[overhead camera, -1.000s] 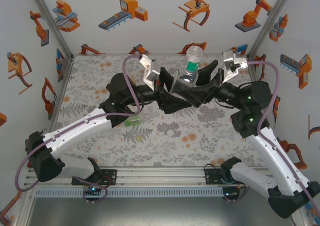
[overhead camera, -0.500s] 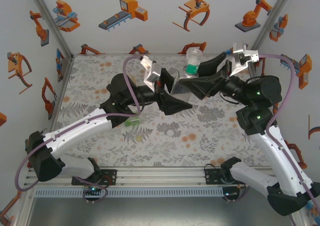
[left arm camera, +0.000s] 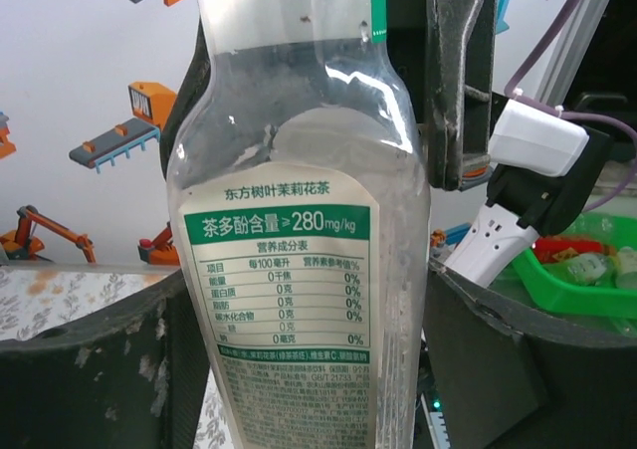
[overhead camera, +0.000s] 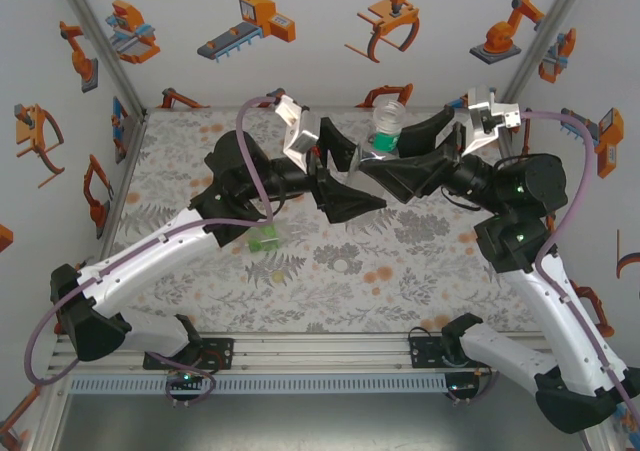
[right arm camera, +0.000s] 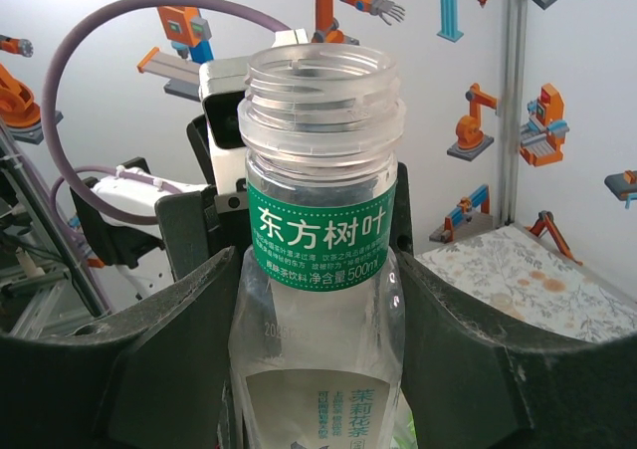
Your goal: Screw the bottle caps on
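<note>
bottle [right arm camera: 320,232] upright, open mouth up

The right arm's elbow and wrist now sit farther toward 3 o'clock than a second ago. The slim clear plastic bottle with a white-and-green label [overhead camera: 388,123] in the right tool [overhead camera: 383,154] stands nearer upright, its mouth a little closer to 6 o'clock. The left tool [overhead camera: 358,179] lies almost where it was, its jaws a little wider apart.
</note>
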Robot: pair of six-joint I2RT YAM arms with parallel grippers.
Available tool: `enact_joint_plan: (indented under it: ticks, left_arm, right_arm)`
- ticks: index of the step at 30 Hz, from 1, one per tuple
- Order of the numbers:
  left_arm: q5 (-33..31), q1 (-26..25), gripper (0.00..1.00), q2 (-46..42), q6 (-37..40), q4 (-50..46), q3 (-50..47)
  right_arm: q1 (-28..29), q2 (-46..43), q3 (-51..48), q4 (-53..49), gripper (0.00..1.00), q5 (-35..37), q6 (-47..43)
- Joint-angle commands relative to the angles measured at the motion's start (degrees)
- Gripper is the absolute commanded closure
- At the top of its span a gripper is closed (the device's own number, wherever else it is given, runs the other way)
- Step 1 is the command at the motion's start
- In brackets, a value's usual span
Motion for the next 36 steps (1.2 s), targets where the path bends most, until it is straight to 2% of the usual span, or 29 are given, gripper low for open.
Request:
enact_joint_plan:
  ticks: [1, 12, 19, 23, 28, 36]
  left_arm:
    - [1.20, -0.14, 0.34, 1.23, 2.30, -3.61, 2.17]
    - [3.40, -0.13, 0.35, 3.03, 2.34, -8.41, 5.23]
    - [5.47, -0.14, 0.22, 3.32, 0.88, -5.49, 4.03]
    - [5.37, -0.13, 0.22, 3.24, 0.36, -3.63, 2.88]
    - [5.34, -0.13, 0.33, 3.69, -0.01, -3.10, 2.86]
    - [5.38, -0.13, 0.44, 3.12, 0.15, -3.21, 2.60]
  right_arm:
    - [0.48, -1.03, -0.05, 0.80, 0.61, -1.04, -0.37]
    - [0.49, -0.97, -0.12, 0.87, 0.63, -1.31, -0.45]
    - [0.47, -1.20, -0.15, 0.80, 0.67, -0.62, -0.72]
    - [0.58, -1.25, -0.31, 1.13, 0.70, 0.19, -0.45]
    - [0.74, -1.18, -0.40, 1.56, 0.72, 0.35, -0.36]
    - [0.85, -1.27, -0.46, 1.21, 0.73, 0.24, -0.54]
